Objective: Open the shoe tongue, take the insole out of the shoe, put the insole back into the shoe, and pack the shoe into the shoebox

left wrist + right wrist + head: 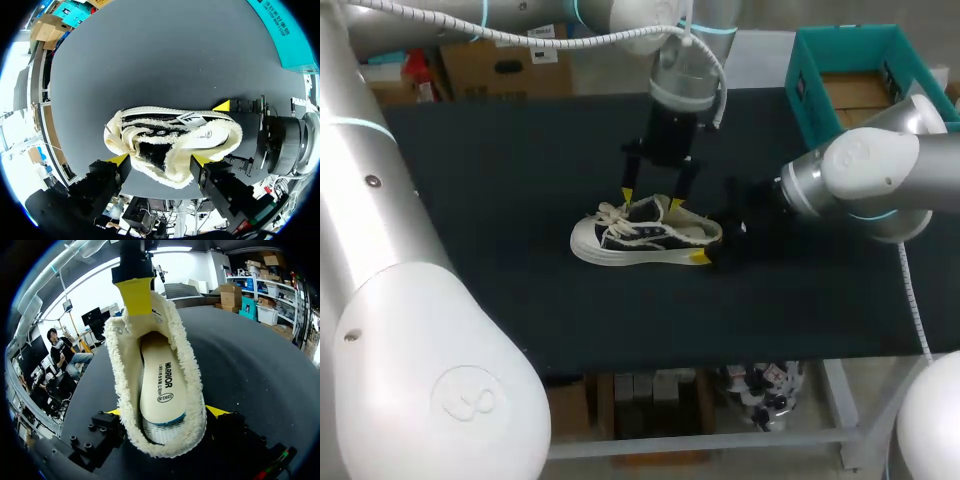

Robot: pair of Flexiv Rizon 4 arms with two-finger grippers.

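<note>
Dark table (pixel 500 200): shoe (pixel 640 238) clamped at heel by right jaws, between parted left jaws.

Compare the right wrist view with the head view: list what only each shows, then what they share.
Only the right wrist view: the insole lying inside the shoe, seen through its fluffy opening, and both tips of the right gripper either side of the heel. Only the head view: the teal box at the far right, and both tips of the left gripper above the shoe. Both: the shoe on the dark table, with a left finger at its opening.
</note>
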